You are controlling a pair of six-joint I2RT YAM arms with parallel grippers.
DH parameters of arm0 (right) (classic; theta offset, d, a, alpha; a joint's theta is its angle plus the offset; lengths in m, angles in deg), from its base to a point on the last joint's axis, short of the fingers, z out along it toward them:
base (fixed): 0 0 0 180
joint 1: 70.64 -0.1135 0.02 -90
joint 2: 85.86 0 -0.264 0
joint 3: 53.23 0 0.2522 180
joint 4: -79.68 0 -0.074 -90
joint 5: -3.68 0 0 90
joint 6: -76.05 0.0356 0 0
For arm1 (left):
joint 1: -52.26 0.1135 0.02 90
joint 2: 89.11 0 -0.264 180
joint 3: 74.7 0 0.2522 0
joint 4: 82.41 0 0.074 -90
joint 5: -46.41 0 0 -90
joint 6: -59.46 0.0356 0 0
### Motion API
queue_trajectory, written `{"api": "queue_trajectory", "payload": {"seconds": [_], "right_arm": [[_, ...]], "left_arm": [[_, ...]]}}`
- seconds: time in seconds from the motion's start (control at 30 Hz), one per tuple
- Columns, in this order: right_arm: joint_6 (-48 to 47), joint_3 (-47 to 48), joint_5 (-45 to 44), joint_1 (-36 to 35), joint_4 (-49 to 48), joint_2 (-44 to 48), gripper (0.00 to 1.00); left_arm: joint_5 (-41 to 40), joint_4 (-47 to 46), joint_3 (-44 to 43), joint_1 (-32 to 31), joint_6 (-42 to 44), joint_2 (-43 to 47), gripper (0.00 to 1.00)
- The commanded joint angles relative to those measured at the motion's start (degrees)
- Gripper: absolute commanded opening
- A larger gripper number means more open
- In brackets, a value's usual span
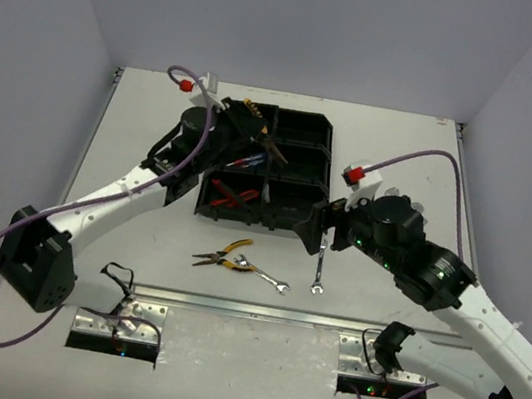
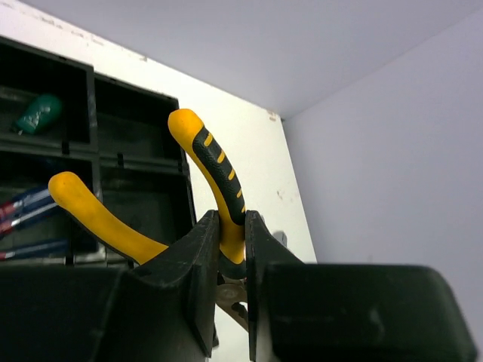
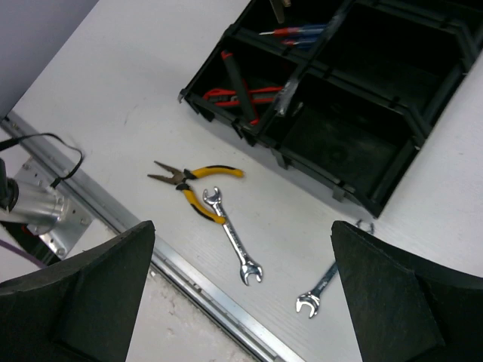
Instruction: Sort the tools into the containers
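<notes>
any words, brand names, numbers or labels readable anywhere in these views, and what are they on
No readable text in any view.
On the yellow-handled pliers in the left wrist view: black stripes only, no lettering.
On the left wrench and the right wrench in the right wrist view: any stamped marks are too small to read.
On the black organizer tray: no label visible.
</notes>
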Motion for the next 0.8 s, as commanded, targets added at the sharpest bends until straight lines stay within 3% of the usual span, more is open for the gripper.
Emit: {"api": "queue_trajectory", "payload": {"seconds": [0.0,0.23,0.47,0.67,0.77], "right_arm": [[3.5,0.4,-13.3,0.3,6.6,8.3,0.99],[3.4,2.1,-16.3,0.3,14.0,14.9,0.99],[2.2,1.3,-16.9,0.3,17.6,18.2,0.99],[1.0,1.2,-17.0,0.3,18.4,20.6,0.99],[0.6,1.1,-17.6,0.3,18.6,20.9,0.99]], "left_arm": [[-5.3,-14.3,-8.1,-0.9,0.0,-10.3,0.00],[-8.7,-20.6,-26.5,-1.6,1.5,-33.2,0.00],[-11.5,-18.6,-47.0,-1.6,6.6,-50.0,0.00],[-13.1,-16.4,-56.3,-1.6,6.7,-60.9,0.00],[-13.3,-16.7,-55.7,-1.7,5.1,-62.1,0.00]]}}
